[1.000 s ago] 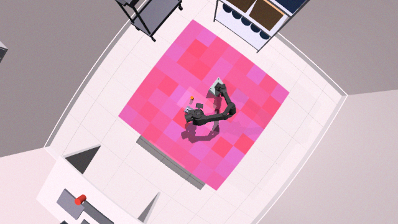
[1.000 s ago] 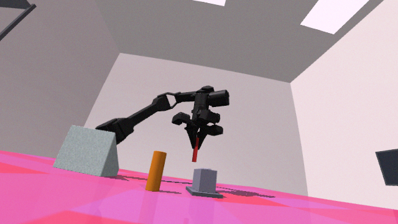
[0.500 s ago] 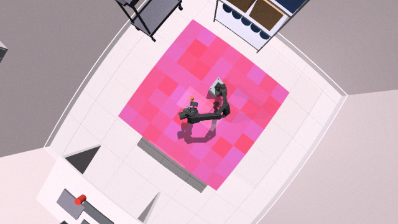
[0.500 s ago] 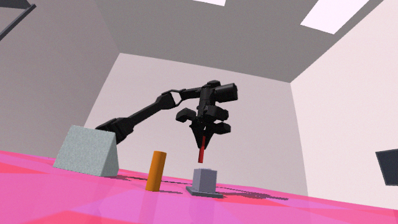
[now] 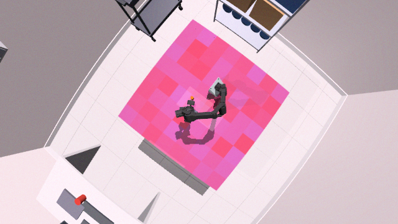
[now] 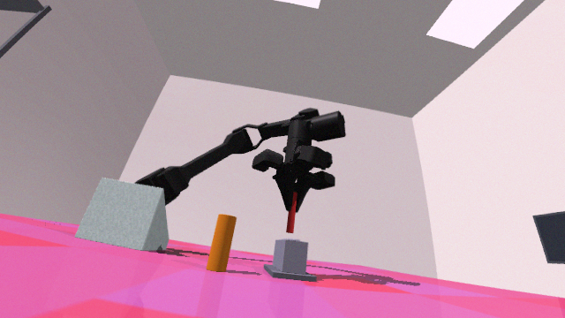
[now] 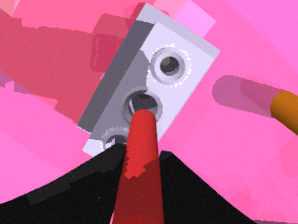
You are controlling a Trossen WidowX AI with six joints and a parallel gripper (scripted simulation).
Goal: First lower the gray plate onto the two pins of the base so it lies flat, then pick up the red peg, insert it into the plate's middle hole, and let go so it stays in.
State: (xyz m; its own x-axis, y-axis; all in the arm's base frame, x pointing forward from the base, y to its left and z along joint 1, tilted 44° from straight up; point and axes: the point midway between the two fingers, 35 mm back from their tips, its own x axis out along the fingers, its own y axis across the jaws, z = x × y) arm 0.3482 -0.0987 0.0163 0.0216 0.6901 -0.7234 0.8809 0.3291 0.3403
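Note:
The gray plate [image 6: 290, 256] [image 7: 187, 55], a thick block with three holes in a row, lies level on the dark base [image 6: 305, 277]. One end hole shows a pin-like gray end inside; the other is partly hidden by a finger. My gripper [image 6: 293, 209] [image 7: 141, 157] is shut on the red peg [image 6: 290, 222] [image 7: 142, 132], which points down, slightly tilted. In the exterior view the peg's lower end is just above the plate, with a small gap. In the wrist view its tip overlaps the near rim of the middle hole. In the top view the arm hides the peg and plate.
An orange cylinder [image 5: 192, 98] [image 6: 222, 243] [image 7: 286, 110] stands upright beside the plate. The pale wedge-shaped block [image 5: 214, 89] [image 6: 121, 214] stands at the foot of the arm. A cart [image 5: 157, 17] and a shelf [image 5: 236, 32] stand beyond the pink mat [image 5: 174, 62].

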